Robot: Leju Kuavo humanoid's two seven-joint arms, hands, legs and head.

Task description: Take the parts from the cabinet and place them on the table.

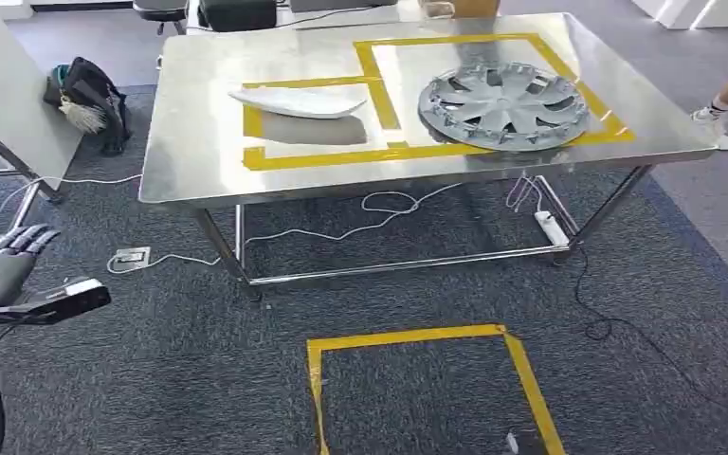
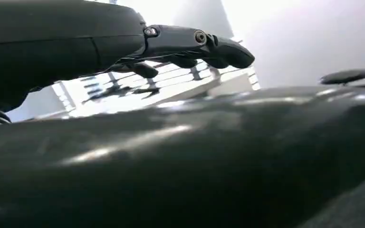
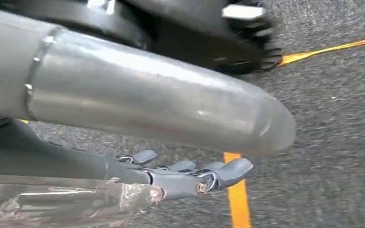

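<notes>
- Wheel cover [image 1: 503, 104]: grey, multi-spoke, flat on the table [image 1: 190, 161] inside the larger yellow tape box [image 1: 493, 93] toward the right end. Its near-right rim overlaps the tape line.
- White curved panel [image 1: 296, 100]: lies in the smaller tape box [image 1: 315, 123], left of the wheel cover, apart from it, well in from the table's left edge.
- Progress judgement: two parts already on the table, each in a marked box, so the placing looks mostly or fully done. Cabinet contents can't be checked from these views, so can't say if more parts are left.
- Left hand [image 1: 2, 263]: low, off the table's near-left corner, above the carpet, well apart from both parts. Fingers spread, nothing held. Left wrist view agrees: fingers [image 2: 221, 47] extended, nothing between them.
- Right hand [image 3: 190, 175]: in the right wrist view it hangs over the carpet, fingers straight and loose, holding nothing.
- Floor: yellow tape square [image 1: 433, 384] on the carpet in front of the table; cables and a power strip [image 1: 552, 227] under it.
- Person's foot [image 1: 714, 121] just beyond the table's right end.
</notes>
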